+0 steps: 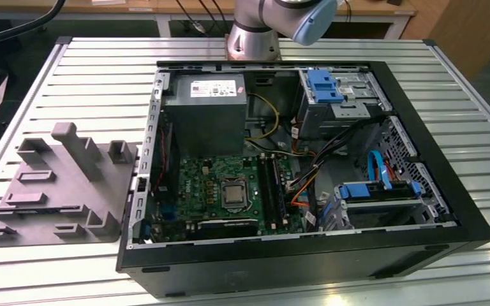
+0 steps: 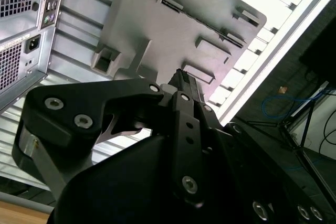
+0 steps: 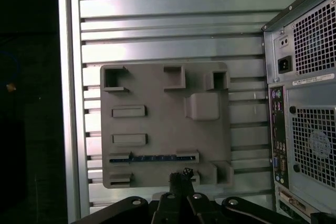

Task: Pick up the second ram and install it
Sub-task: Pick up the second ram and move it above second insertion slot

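The second ram (image 3: 152, 158) shows edge-on as a thin dark strip seated in the long slot of the grey fixture plate (image 3: 157, 98). The plate lies on the slatted counter (image 3: 168, 24) beside the computer case (image 3: 304, 103). The pincer (image 3: 181, 176) hangs near that slot, fingers drawn together and holding nothing.

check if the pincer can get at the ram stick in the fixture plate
Probably yes: the ram stick lies uncovered in a slot of the fixture plate, and the pincer points at that plate with nothing between, though it is shut.
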You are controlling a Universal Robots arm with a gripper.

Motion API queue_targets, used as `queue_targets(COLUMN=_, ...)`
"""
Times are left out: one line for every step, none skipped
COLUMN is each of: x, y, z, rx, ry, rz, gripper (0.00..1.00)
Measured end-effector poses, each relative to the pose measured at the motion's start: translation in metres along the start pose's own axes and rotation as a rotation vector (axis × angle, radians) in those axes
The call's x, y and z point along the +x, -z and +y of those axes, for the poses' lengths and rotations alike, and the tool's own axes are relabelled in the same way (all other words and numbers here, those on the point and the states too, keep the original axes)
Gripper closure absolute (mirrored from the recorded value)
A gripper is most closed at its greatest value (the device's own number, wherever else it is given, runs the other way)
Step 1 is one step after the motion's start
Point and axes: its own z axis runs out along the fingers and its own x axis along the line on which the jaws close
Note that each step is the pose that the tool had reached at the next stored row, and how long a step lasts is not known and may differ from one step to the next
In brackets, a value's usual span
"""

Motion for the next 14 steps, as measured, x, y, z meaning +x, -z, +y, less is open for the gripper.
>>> queue_targets(x=0.0000, y=0.0000, z=0.0000, rx=-0.0001, ry=0.000, rz=-0.0001, gripper=0.90)
queue_targets(x=0.0001, y=0.0000, z=0.0000, rx=-0.0001, ry=0.000, rz=0.0000, gripper=0.90)
queue_targets(x=0.0001, y=0.0000, z=0.0000, rx=0.0000, ry=0.000, rz=0.0000, gripper=0.90)
queue_targets(x=0.0002, y=0.0000, z=0.0000, rx=-0.0001, ry=0.000, rz=0.0000, gripper=0.90)
queue_targets(x=0.0002, y=0.0000, z=0.0000, rx=0.0000, ry=0.000, rz=0.0000, gripper=0.90)
queue_targets(x=0.0003, y=0.0000, z=0.0000, rx=0.0000, ry=0.000, rz=0.0000, gripper=0.90)
queue_targets(x=0.0003, y=0.0000, z=0.0000, rx=0.0000, ry=0.000, rz=0.0000, gripper=0.90)
queue_targets(x=0.0004, y=0.0000, z=0.0000, rx=0.0000, ry=0.000, rz=0.0000, gripper=0.90)
queue_targets(x=0.0004, y=0.0000, z=0.0000, rx=0.0000, ry=0.000, rz=0.0000, gripper=0.90)
queue_targets(x=0.0004, y=0.0000, z=0.0000, rx=-0.0001, ry=0.002, rz=0.0002, gripper=0.90)
queue_targets(x=0.0005, y=-0.0001, z=0.0000, rx=-0.0002, ry=0.008, rz=0.0004, gripper=0.90)
queue_targets(x=0.0005, y=-0.0002, z=0.0000, rx=-0.0004, ry=0.019, rz=0.0008, gripper=0.90)
queue_targets(x=0.0005, y=-0.0003, z=0.0000, rx=-0.0008, ry=0.034, rz=0.0014, gripper=0.90)
queue_targets(x=0.0005, y=-0.0005, z=0.0000, rx=-0.0014, ry=0.052, rz=0.0021, gripper=0.90)
